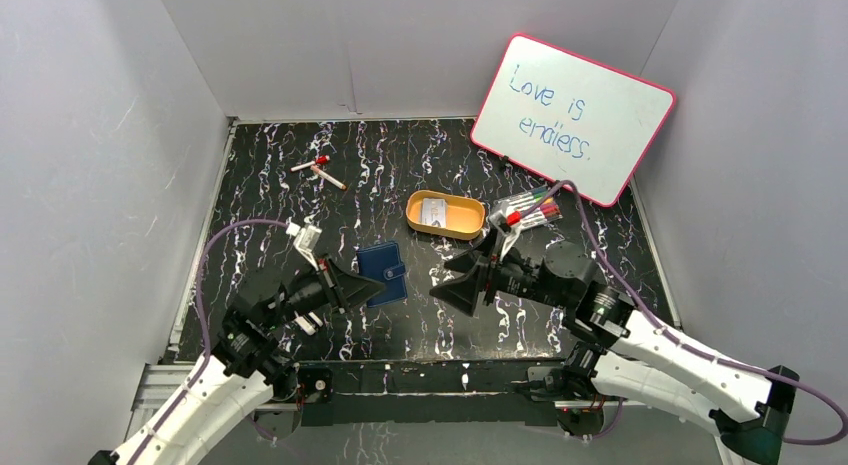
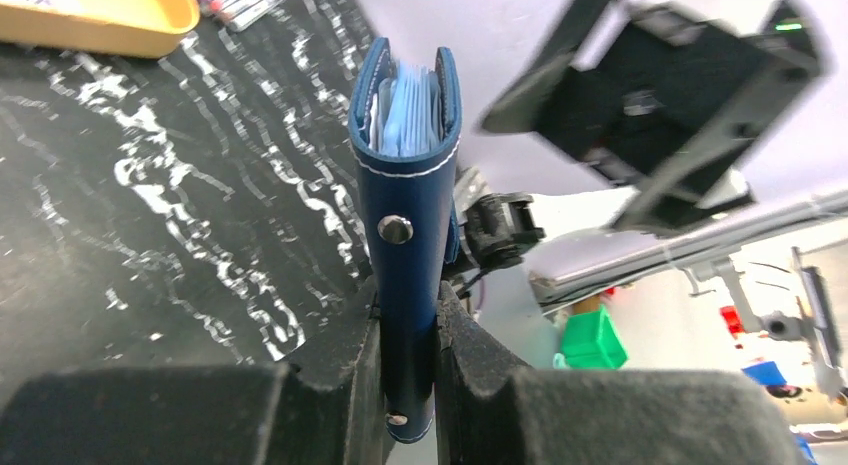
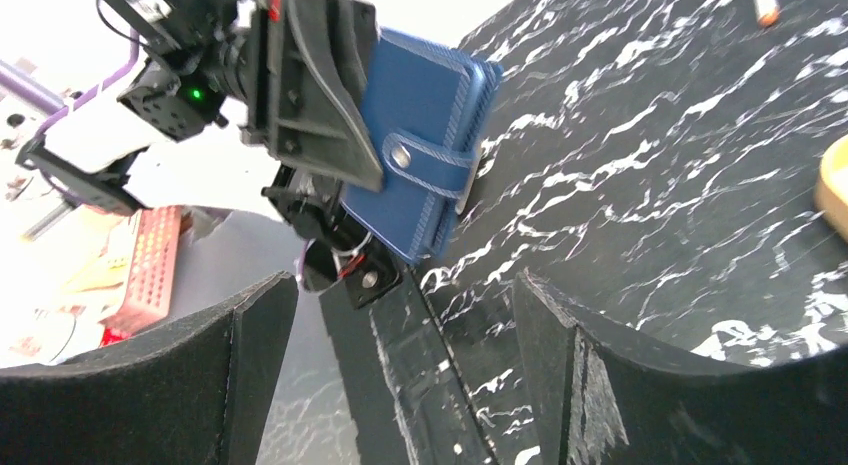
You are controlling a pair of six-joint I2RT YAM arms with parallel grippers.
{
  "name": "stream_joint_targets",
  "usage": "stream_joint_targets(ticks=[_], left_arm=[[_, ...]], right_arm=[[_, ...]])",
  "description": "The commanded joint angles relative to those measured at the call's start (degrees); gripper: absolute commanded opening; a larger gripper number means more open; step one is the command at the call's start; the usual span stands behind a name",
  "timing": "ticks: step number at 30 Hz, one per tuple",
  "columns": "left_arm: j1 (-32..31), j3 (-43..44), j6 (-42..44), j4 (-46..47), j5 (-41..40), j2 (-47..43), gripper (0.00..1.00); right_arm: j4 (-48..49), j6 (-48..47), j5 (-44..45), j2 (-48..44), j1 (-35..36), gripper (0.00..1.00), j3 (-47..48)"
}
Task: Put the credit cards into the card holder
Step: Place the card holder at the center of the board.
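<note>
The navy card holder [image 1: 386, 272] is held off the table by my left gripper [image 1: 362, 283], which is shut on its spine end. In the left wrist view the holder [image 2: 410, 185] stands edge-on between the fingers [image 2: 365, 355], with clear sleeves showing at its far end. In the right wrist view its snap tab [image 3: 425, 165] lies buttoned across the cover. My right gripper [image 1: 452, 282] is open and empty, facing the holder from the right. A pale credit card [image 1: 433, 211] lies in the orange oval tray [image 1: 462, 225].
A pink-framed whiteboard [image 1: 570, 115] leans at the back right. Several markers [image 1: 530, 210] lie beside the tray. Two pens [image 1: 320, 170] lie at the back left. A small white object [image 1: 305, 235] sits by the left arm.
</note>
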Motion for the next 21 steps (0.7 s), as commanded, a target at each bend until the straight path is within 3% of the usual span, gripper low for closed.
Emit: stream_joint_targets(ticks=[1, 5, 11, 21], left_arm=[[-0.2, -1.0, -5.1, 13.5, 4.9, -7.5, 0.00], [-0.2, -0.5, -5.2, 15.8, 6.6, -6.2, 0.00], [-0.2, -1.8, -8.9, 25.0, 10.2, -2.4, 0.00], [-0.2, -2.4, -11.5, 31.3, 13.6, 1.3, 0.00]], right_arm=[[13.1, 5.3, -7.4, 0.6, -0.2, 0.88, -3.3], [13.1, 5.9, -11.0, 5.7, -0.2, 0.89, -2.1], [28.2, 11.9, -16.7, 8.3, -0.2, 0.89, -5.5], [31.2, 15.7, -12.8, 10.9, -0.2, 0.80, -5.4]])
